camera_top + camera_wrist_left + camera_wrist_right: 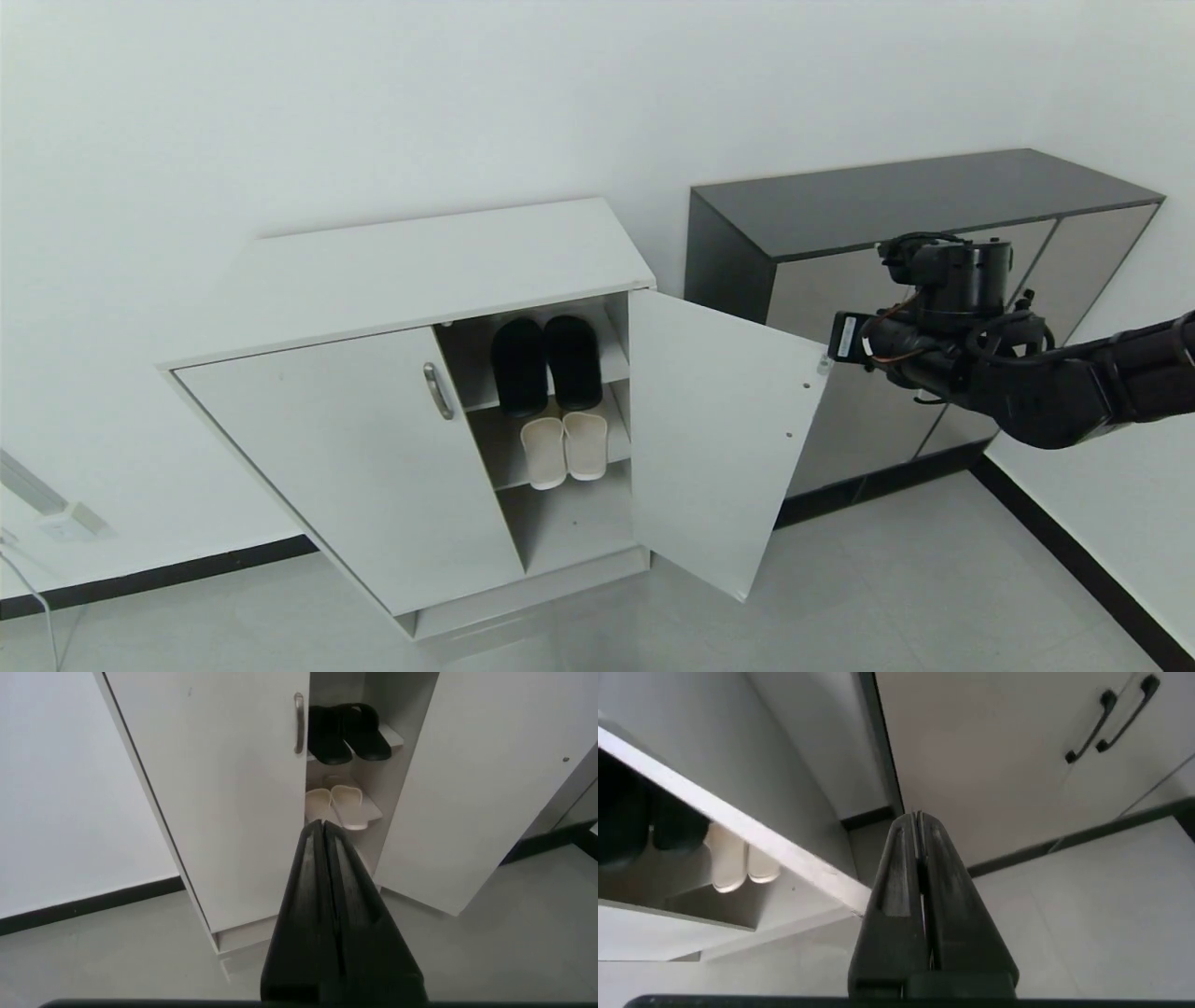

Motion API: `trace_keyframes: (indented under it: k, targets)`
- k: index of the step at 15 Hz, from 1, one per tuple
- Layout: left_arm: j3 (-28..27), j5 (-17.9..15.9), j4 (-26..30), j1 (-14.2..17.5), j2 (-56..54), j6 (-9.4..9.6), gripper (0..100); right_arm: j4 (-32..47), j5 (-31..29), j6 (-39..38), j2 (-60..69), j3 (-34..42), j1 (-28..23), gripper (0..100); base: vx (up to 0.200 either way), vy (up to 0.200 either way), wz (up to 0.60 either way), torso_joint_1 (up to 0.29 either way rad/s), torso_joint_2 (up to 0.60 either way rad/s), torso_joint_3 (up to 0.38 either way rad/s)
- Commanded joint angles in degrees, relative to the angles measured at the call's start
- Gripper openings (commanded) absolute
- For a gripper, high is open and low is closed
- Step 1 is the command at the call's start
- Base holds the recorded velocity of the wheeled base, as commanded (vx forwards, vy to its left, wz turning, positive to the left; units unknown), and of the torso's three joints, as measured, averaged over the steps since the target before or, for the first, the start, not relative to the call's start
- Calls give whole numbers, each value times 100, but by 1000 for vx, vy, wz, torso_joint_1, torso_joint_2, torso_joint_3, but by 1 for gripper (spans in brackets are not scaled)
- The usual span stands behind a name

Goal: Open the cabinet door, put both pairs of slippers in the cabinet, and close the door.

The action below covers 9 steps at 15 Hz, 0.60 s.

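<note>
black slippers (546, 364) and white slippers (565, 448) both sit on shelves inside the cabinet (420, 271), so only closing's left i reckon. right gripper (920, 826), clenched on nothing, is by the outer edge of the open door (719, 439). next it needs to push that shut. left gripper (322, 835) is clenched empty too, out front of the cabinet.

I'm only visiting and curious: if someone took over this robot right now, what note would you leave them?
Left gripper: shut, empty, pointing at the cabinet front.
Right gripper: shut, empty, by the free edge of the open right door; contact unclear.
Black slippers: upper shelf. White slippers: the shelf below.
Done: door opened, both pairs inside.
To do: swing the right door shut. The left door is already closed.
</note>
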State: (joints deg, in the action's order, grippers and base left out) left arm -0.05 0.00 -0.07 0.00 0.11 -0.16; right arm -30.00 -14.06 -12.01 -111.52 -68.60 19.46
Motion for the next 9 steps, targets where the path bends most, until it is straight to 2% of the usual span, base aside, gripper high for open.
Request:
trace_keyframes:
  k: [1,9]
  targets:
    - [-4,0,-1,0,-2,-2,0,-15,-1,5,-151,-22,-38,0,0,0,0,0,0,0]
    - [5,0,-1,0,-2,-2,0,3,-1,5,-124,-5,-3,0,0,0,0,0,0,0]
